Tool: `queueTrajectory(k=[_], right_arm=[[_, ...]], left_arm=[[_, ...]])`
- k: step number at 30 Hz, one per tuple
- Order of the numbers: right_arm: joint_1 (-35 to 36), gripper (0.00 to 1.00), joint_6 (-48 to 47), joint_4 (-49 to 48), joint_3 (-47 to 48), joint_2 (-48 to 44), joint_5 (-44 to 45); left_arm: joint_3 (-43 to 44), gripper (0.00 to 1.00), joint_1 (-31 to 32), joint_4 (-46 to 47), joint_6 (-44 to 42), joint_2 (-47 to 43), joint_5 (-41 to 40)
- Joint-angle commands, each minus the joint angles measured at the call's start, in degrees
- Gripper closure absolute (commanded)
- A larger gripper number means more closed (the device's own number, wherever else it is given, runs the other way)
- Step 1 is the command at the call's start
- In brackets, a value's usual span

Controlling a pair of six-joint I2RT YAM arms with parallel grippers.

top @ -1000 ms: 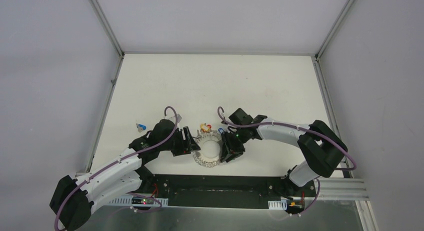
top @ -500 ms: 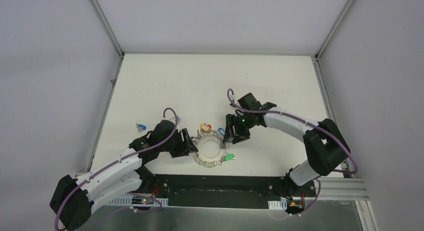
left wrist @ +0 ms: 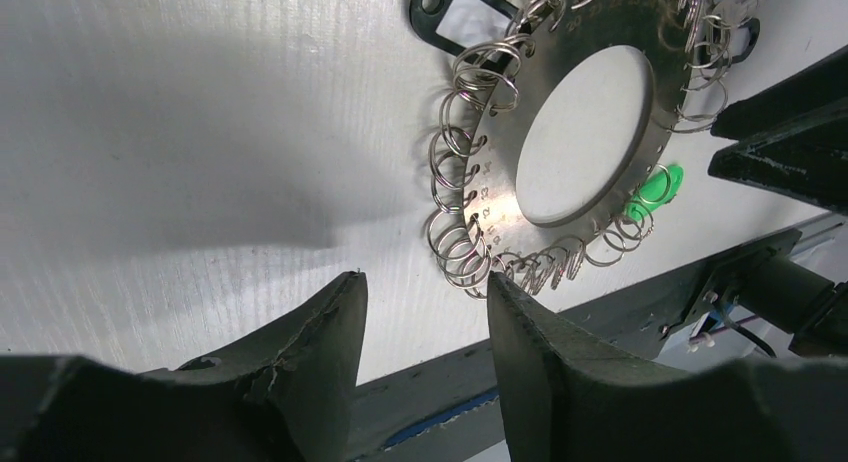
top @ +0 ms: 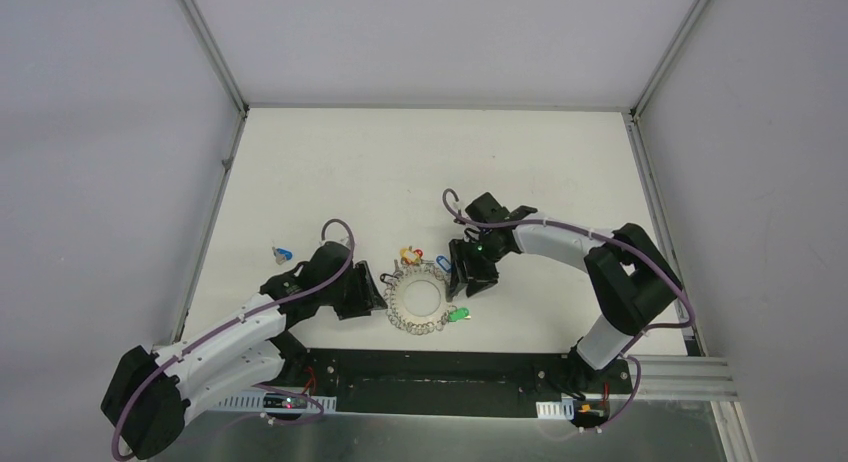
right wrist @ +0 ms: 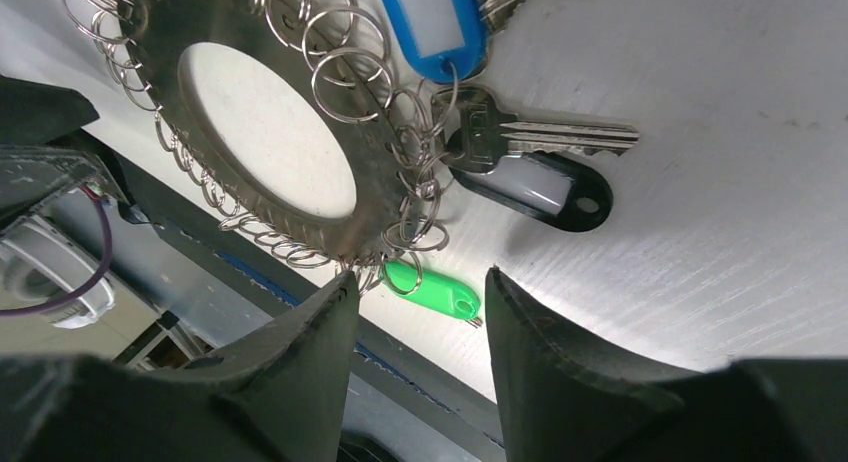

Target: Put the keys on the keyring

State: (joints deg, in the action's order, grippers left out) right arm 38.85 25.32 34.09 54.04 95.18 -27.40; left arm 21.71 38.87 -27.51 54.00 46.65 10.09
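— Where is the keyring (left wrist: 495, 182) now?

— It lies flat on the white table (top: 400, 172), near the front edge, between my two grippers. Small wire loops stand all around its rim.

— Are there keys on it?

— Yes, some. A green tag (right wrist: 440, 290) hangs on a loop at the near right side. A little farther along the right side a silver key (right wrist: 540, 137) and a black tag (right wrist: 545, 194) lie just beside the rim, and their rings go into the loops. Next to them is a blue tag (right wrist: 432, 27). At the far side I see red and yellow tags (top: 408, 253), but from above I cannot tell if they are hooked. One more small blue piece (top: 281, 252) lies alone on the table, well apart to the left.

— And your jaws?

— My left gripper (left wrist: 422, 287) is low, just beside the left rim of the keyring; its jaws stand apart and nothing is between them. My right gripper (right wrist: 420, 280) is at the right side, over the black tag. Its jaws also stand apart and hold nothing; the green tag only shows in the gap, lying on the table.
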Motion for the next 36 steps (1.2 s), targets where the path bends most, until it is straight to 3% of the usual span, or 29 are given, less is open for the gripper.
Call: queueTrajectory(k=[1,14,21,27,36], right_arm=[[2.15,0.48,-1.98,1.79,3.34,-2.86,4.03],[10.2,0.49,-4.57,3.52,12.2,-1.18,10.69],[15.15,0.57,-6.49,0.63,18.32,3.3,13.36],[17.4,0.64,-6.15,0.5,23.79,8.35,14.43],[17.66,0.66,-5.3,0.38,23.86,7.78,15.42]], left_arm=[[2.32,0.53,-1.93,2.84,1.63,1.43,-0.06],[-0.96,0.54,-13.58,16.32,3.41,9.33,15.43],[-4.31,0.59,-20.98,22.07,5.15,10.98,21.22],[-6.38,0.65,-24.16,27.05,6.01,14.26,25.1],[-9.37,0.65,-24.72,35.57,8.97,20.04,27.86]])
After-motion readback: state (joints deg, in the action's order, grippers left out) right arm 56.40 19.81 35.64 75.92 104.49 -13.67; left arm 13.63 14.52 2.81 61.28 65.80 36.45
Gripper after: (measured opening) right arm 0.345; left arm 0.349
